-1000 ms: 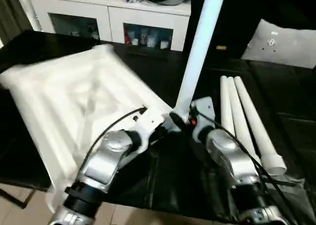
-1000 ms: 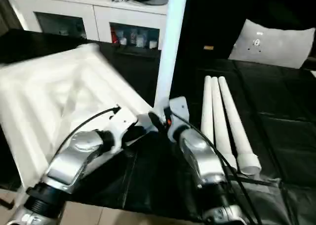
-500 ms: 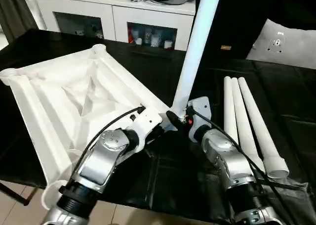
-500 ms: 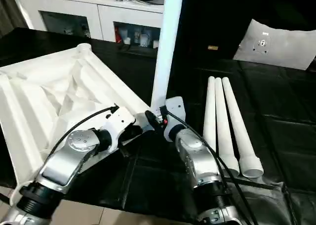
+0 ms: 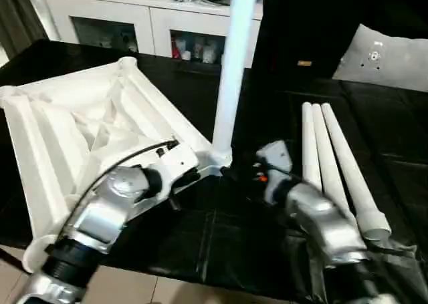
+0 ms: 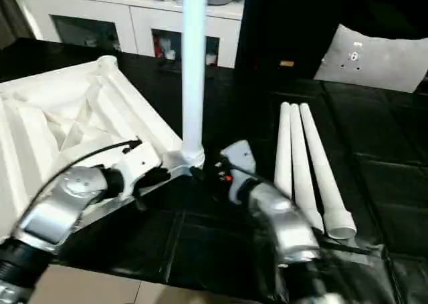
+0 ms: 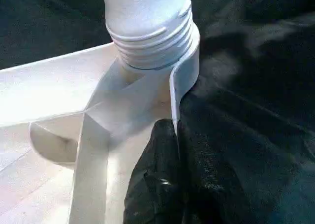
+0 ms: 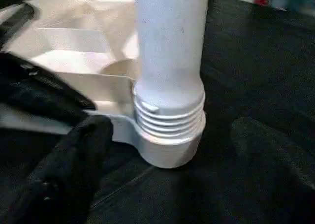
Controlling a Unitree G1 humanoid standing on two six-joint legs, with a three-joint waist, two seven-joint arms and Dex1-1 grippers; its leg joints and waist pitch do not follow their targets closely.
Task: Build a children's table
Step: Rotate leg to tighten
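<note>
The children's table top [image 5: 80, 123] lies upside down on the black surface, ribs up. One white leg [image 5: 231, 70] stands nearly upright in the near corner socket [image 5: 217, 160], its threaded base [image 7: 147, 42] seated there. My left gripper [image 7: 170, 130] is shut on the top's rim right beside that socket. My right gripper [image 5: 246, 174] is open. One black finger [image 8: 74, 160] sits apart from the leg's base [image 8: 170, 130], touching nothing. Three more legs [image 5: 334, 164] lie side by side to the right.
White cabinets with glass doors [image 5: 154, 23] stand behind the work surface. A flat grey-white panel [image 5: 384, 57] leans at the back right. The black cover's front edge [image 5: 221, 284] runs close below my arms.
My right gripper has opened, let go of the standing leg and drawn back a little. The leg now stands straighter in its socket. My left gripper keeps its hold on the rim.
</note>
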